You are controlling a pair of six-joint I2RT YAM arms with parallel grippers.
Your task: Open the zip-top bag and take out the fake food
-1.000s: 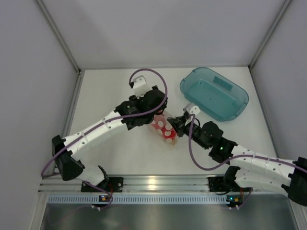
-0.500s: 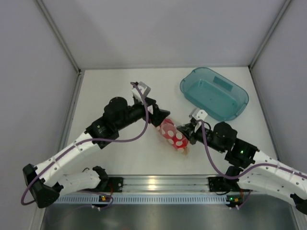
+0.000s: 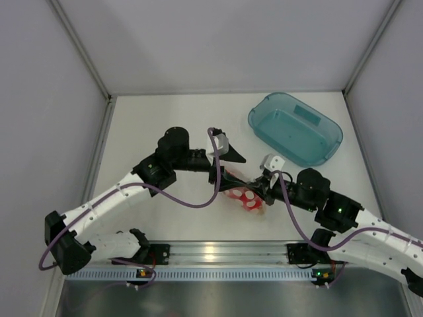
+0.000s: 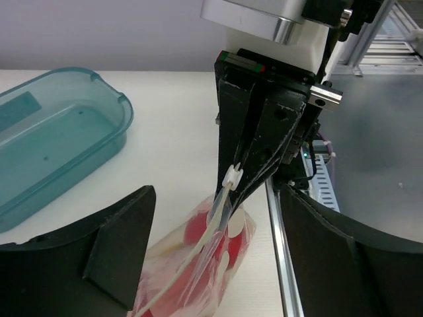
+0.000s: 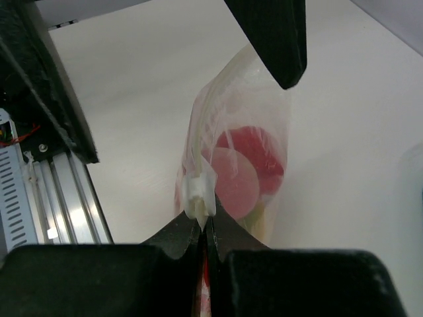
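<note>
White-walled booth, pale surface (image 3: 165, 132). From above, the clear, white-dotted, crinkly plastic zip-top bag (image 3: 243, 196) sits mid-surface between the left hand (image 3: 228, 168) and right hand (image 3: 261, 187), near a teal translucent oval tub (image 3: 294, 129).

Left wrist view: the left hand is spread wide, straddling the bag and gripping nothing. The film looks light, limp and slippery.

Right wrist view: the right hand is pinched shut on the zip edge by the white slider (image 5: 200, 191), with glossy red fake food (image 5: 254, 158) inside. The stiffer zip rim looks the best hold.

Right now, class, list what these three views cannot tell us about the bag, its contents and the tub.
- Fake food count: all views, the crinkled, dotted zip-top bag veils it.
- Zip, how far open: top view too small; wrist views, right tool covers its end.
- Teal tub: left wrist view, cut by left edge.
</note>
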